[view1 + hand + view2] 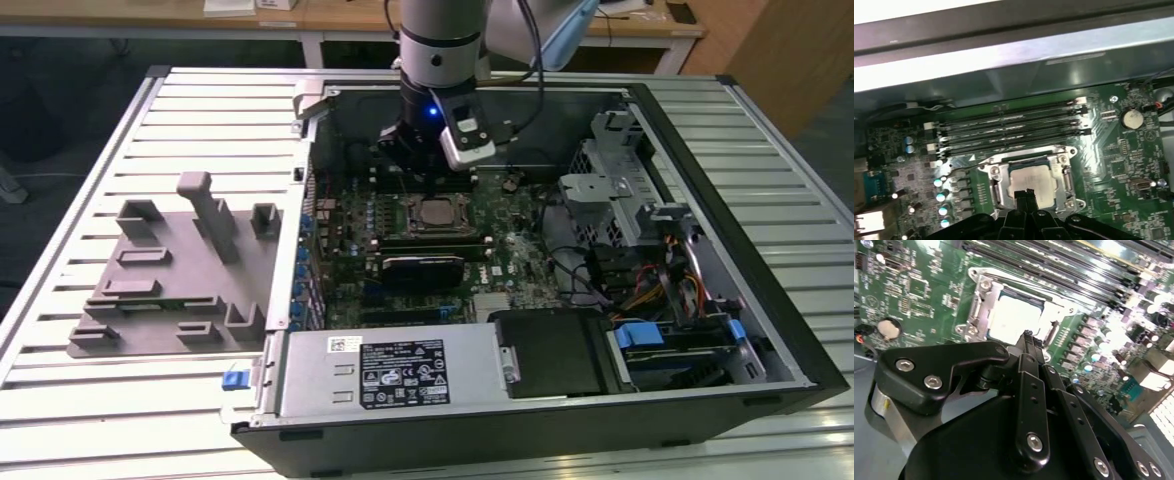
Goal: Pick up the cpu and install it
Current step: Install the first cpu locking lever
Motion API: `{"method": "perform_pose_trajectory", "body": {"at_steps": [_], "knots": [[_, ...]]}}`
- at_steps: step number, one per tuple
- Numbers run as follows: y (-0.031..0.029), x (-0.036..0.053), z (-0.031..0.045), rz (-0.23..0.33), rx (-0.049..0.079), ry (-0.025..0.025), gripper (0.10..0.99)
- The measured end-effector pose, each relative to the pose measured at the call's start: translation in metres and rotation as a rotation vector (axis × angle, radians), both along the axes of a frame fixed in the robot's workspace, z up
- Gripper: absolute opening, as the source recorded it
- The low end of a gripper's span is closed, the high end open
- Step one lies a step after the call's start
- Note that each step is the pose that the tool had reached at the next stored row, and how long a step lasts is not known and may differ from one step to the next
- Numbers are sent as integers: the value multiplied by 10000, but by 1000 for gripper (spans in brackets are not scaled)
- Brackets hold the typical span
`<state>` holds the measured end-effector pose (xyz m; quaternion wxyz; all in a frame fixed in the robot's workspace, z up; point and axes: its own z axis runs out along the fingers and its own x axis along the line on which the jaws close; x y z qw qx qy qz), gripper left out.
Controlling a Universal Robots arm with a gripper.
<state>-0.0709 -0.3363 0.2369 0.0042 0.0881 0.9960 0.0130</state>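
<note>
The cpu (434, 213) lies flat in the motherboard socket, its silver top showing in both wrist views (1011, 320) (1035, 179). A metal socket frame (1069, 175) surrounds it. My gripper (424, 188) hangs just above the cpu inside the open computer case. In both wrist views its black fingertips (1026, 193) come together over the near edge of the chip, shut, with nothing held between them. The gripper (1026, 335) covers part of the socket's edge in the second wrist view.
Memory slots (1009, 132) run beside the socket. A grey fixture tray (174, 270) sits on the slatted table at the exterior view's left. The case holds a power supply (387, 370), a black card (424, 268), a drive cage (607, 190) and cables (654, 290).
</note>
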Motion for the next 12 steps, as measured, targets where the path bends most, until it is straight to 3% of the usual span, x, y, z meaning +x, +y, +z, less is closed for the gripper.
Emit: {"method": "perform_pose_trajectory", "body": {"at_steps": [12], "knots": [[-1, -281, 0, 0, 3, 0, 106]]}}
